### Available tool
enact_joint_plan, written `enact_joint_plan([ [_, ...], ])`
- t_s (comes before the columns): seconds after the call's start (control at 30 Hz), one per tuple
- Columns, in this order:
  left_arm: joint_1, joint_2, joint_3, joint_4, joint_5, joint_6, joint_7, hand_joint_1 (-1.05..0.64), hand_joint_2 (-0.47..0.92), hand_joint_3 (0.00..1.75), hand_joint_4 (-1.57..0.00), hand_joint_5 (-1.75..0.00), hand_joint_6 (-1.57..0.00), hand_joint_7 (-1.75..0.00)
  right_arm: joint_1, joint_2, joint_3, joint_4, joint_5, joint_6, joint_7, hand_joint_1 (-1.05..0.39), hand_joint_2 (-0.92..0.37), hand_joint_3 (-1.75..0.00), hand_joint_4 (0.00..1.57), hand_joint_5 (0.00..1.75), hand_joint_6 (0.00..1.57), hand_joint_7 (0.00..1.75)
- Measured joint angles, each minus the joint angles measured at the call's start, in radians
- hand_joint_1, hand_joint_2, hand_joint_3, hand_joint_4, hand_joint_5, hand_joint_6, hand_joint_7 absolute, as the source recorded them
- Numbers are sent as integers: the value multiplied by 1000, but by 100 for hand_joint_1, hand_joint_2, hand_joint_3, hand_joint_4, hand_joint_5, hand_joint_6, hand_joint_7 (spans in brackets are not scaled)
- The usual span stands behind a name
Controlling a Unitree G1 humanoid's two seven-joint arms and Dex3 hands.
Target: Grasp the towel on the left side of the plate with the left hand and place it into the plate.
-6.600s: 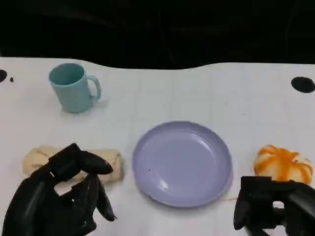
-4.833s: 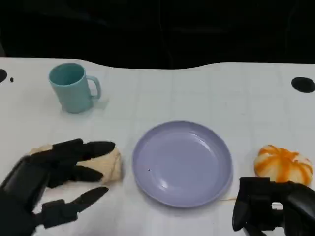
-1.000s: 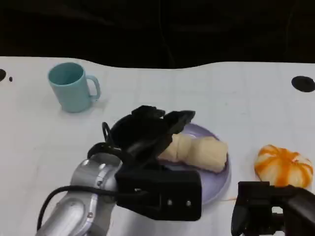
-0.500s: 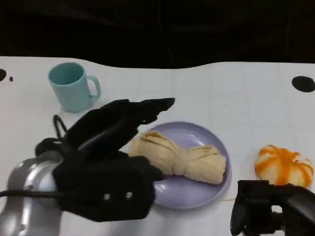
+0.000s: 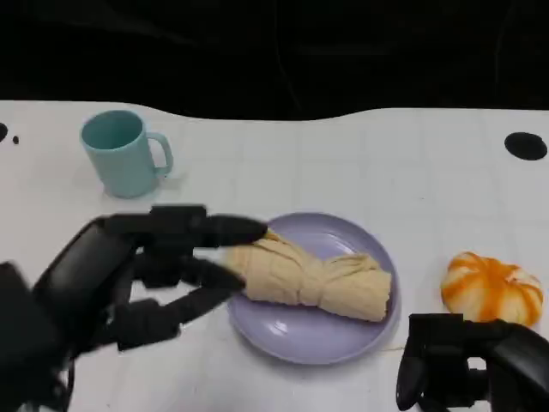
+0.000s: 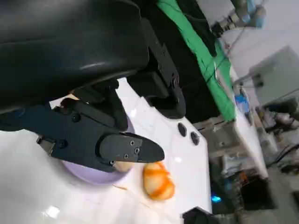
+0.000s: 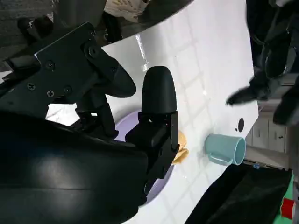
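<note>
The towel (image 5: pixel 309 276) is soft, creased beige cloth. The lavender plate (image 5: pixel 300 330) looks like smooth, slightly glossy plastic. At upper left, the teal mug (image 5: pixel 120 154) has a smooth matt finish. The white table (image 5: pixel 369 163) is smooth, faintly gridded.

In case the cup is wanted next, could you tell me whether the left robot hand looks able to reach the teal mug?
Probably yes. The left robot hand is open and holds nothing, and the teal mug stands beyond it on bare table, with nothing between them.
</note>
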Motion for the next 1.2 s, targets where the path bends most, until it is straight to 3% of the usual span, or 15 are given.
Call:
enact_joint_plan([
  [0.1, 96, -99, 35, -38, -127, 53, 80, -26, 57, 112, -85, -140, -85, -114, -6, 1, 3, 4, 1, 0, -1, -11, -49, -121, 74, 170, 67, 146],
  [0.23, 196, -143, 43, -76, -246, 73, 126, -27, 59, 110, -85, -145, -77, -135, -5, 1, 2, 13, 3, -3, 1, -9, -49, -122, 74, 171, 67, 146],
  [0.37, 265, -148, 28, -104, -266, 57, 169, -23, 59, 107, -91, -143, -78, -141, -5, 1, -10, 21, 6, -7, 5, -9, -49, -123, 75, 172, 67, 145],
  [0.67, 290, -146, -31, -13, -262, -28, 217, -25, 50, 117, -86, -172, -77, -151, -5, -1, -28, 65, 4, -51, 33, -8, -49, -122, 74, 172, 67, 146],
  [1.2, 273, -111, -39, 46, -283, -78, 217, -26, 52, 112, -88, -167, -78, -149, 10, -1, -31, 104, 3, -121, 49, -9, -51, -123, 72, 172, 66, 146],
])
